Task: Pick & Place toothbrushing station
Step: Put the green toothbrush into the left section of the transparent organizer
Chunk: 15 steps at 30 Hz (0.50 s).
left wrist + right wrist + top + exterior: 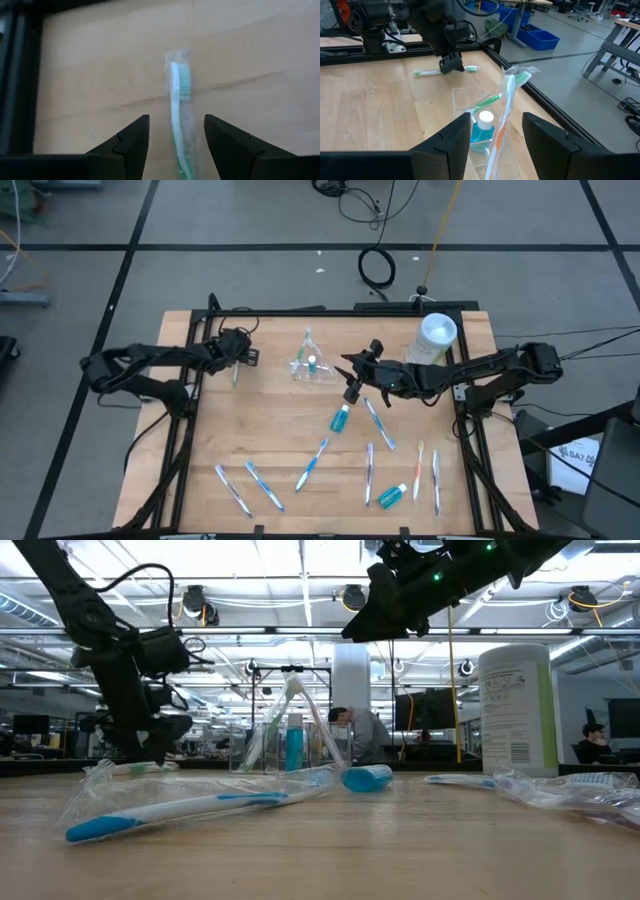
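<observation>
The toothbrushing station (312, 366) is a small clear container standing on the table's far middle. It holds a small blue bottle (481, 131) and wrapped toothbrushes (509, 90), and it also shows in the low view (295, 730). My right gripper (352, 373) is open, just right of the station and above it (385, 600); its fingers frame the station's contents in the right wrist view (496, 120) without touching. My left gripper (237, 352) is open and low at the far left. Its fingers stand on either side of a wrapped green toothbrush (177, 105) that lies flat on the table.
A tall white canister (437, 336) stands at the far right. Several wrapped toothbrushes (312, 463) and two blue bottles (340, 419) (391, 497) lie across the near half. A black frame (190, 380) borders the table's sides.
</observation>
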{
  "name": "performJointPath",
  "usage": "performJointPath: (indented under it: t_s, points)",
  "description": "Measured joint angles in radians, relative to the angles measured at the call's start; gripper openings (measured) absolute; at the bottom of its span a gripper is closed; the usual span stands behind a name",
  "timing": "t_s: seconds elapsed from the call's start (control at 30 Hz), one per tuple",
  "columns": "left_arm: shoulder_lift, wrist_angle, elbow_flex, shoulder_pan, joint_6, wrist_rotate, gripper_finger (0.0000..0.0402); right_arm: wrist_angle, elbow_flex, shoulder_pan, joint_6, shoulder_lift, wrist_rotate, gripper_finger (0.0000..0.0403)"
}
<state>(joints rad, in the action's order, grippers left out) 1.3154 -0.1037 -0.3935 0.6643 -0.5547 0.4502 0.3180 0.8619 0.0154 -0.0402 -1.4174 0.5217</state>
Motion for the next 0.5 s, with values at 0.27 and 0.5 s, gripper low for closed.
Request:
performJointPath:
  t_s: [0.27,0.5]
  points:
    - [0.071,0.034,-0.003,0.046,-0.014,-0.037,0.0178,0.001,0.0,0.0,0.0,0.0,0.0,0.0171]
    - [0.073,0.065,-0.003,0.047,-0.024,-0.049,0.0089,-0.001,0.0,0.0,-0.001,0.0,-0.001,0.0171]
